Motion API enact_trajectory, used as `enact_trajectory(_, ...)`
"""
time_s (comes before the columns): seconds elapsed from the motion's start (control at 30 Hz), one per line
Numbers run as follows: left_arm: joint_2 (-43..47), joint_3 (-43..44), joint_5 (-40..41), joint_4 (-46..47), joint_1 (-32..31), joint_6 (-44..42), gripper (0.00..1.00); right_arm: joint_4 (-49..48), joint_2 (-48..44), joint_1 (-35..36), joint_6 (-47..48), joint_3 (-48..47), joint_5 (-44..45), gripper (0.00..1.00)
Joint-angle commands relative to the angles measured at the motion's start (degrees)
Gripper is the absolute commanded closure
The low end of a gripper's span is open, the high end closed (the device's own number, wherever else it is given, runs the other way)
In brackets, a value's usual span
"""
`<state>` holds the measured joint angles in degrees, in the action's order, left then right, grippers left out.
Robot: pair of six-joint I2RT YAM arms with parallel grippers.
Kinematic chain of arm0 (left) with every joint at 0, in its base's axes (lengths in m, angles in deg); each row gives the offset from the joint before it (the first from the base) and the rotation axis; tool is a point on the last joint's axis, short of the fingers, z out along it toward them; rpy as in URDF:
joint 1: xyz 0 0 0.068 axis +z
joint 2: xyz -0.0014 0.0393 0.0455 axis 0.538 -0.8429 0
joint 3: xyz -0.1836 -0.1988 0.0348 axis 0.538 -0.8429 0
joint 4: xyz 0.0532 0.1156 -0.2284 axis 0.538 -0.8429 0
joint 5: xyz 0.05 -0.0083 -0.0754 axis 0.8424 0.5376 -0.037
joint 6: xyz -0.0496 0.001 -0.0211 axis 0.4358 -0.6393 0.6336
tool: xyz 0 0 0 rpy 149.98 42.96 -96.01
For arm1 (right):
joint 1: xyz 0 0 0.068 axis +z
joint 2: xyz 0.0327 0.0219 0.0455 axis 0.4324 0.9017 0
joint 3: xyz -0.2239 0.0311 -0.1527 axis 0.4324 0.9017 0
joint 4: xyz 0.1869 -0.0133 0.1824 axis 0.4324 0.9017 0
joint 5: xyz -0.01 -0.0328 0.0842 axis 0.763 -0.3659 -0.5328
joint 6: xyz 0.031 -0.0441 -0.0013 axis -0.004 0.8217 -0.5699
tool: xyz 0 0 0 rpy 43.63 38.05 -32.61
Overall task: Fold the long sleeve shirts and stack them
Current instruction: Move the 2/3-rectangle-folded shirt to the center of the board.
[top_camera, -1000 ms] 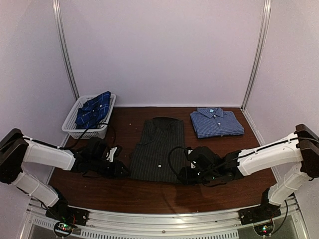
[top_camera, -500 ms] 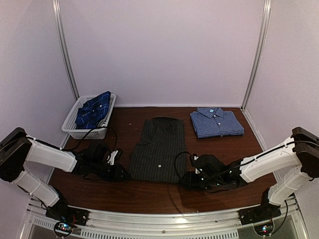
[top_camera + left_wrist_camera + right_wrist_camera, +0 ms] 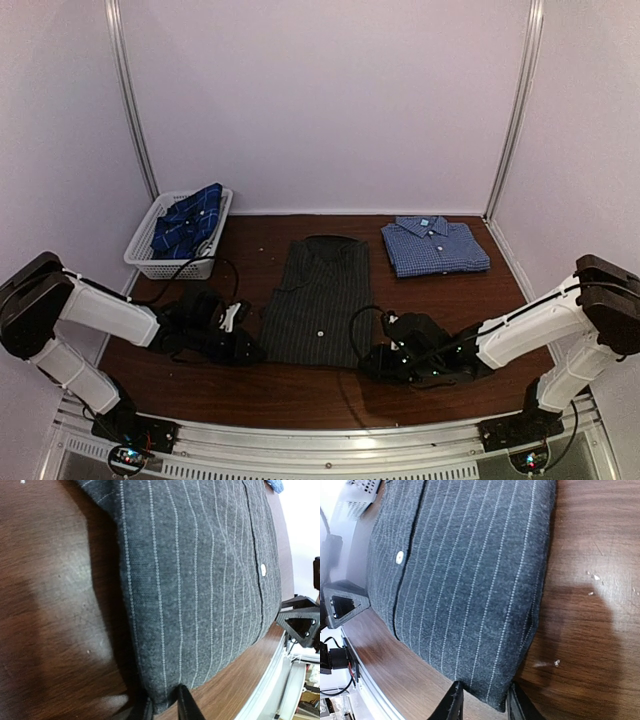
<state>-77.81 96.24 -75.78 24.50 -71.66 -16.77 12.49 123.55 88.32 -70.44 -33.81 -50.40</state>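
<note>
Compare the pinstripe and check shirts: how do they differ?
Pinstripe shirt is charcoal, a long strip at centre; check shirt is blue, a compact rectangle far right. The left gripper and right gripper straddle the pinstripe shirt's near corners; nothing touches the check shirt. Both lie flat, collars far.

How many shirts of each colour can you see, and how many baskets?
Charcoal pinstriped shirt: 1
Blue-and-white check shirt: 1
Navy plaid shirt: 1
White mesh basket: 1
Total: 4 things
</note>
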Motion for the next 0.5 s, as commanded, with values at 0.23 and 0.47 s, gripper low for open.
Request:
enact_trajectory(0.23,0.2,-0.1,-0.4,-0.1,-2.1,0.4,1.00,-0.1,0.9,0.3,0.6,-0.2,2.1,0.93)
enact_trajectory(0.47,5.9,-2.1,1.1,-5.4,-5.0,2.9,1.00,2.3,-0.2,3.9,-0.2,0.5,2.5,1.00)
